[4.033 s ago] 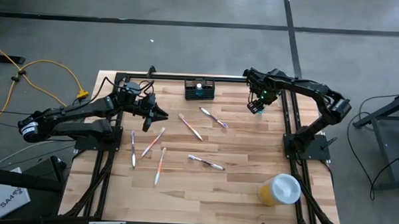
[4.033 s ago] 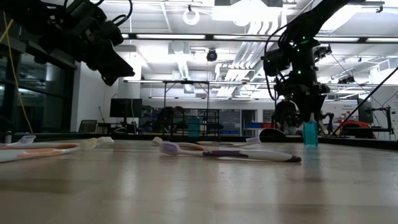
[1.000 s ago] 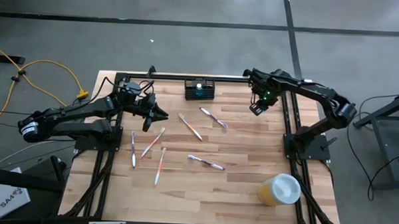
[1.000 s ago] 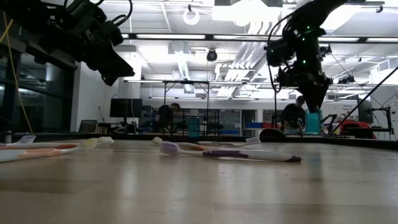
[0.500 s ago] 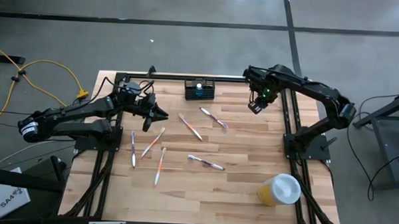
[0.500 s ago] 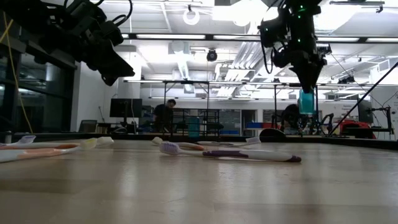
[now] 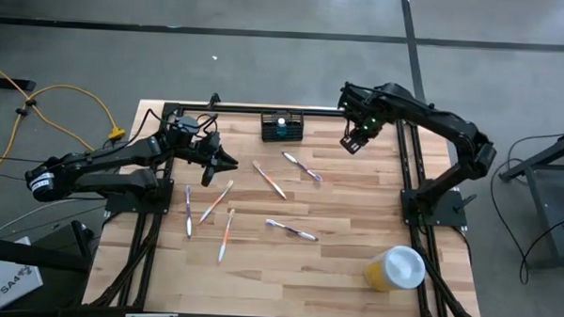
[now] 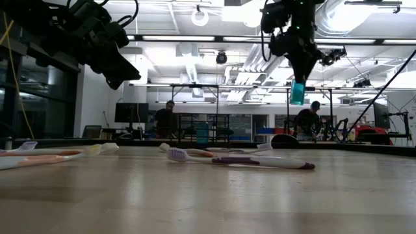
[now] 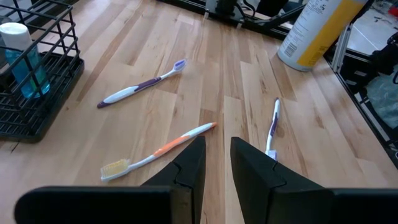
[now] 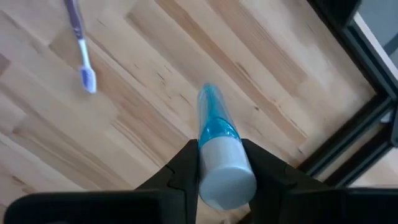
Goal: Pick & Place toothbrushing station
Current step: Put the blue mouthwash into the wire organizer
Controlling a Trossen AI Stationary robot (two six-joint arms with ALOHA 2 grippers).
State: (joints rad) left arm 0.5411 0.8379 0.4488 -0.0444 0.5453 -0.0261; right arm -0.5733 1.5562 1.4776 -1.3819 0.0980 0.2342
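Note:
The toothbrushing station (image 7: 282, 128), a black wire caddy, stands at the table's far edge with a small blue bottle inside; it also shows in the left wrist view (image 9: 34, 87). My right gripper (image 7: 352, 142) hangs high to the caddy's right, shut on a second blue bottle with a white cap (image 10: 217, 130). My left gripper (image 7: 227, 162) hovers over the table's left part, its fingers (image 9: 186, 168) a narrow gap apart with nothing between them. Several toothbrushes (image 7: 270, 180) lie flat on the wood. My right gripper pinches the bottle's white cap end (image 10: 227, 175) between its two fingers, coming from above and pointing down. The blue body (image 8: 298, 92) hangs upright below the fingers, lifted well clear of the table.
A yellow cup with a white lid (image 7: 396, 269) lies near the table's front right corner. Black frame rails (image 7: 237, 110) run along the table's far and side edges. Bare wood lies between the caddy and my right gripper.
My right gripper has risen with the blue bottle and gone toward the table's left and far edge, nearer the caddy. The bottle stays upright under the fingers and hangs higher above the table than before.

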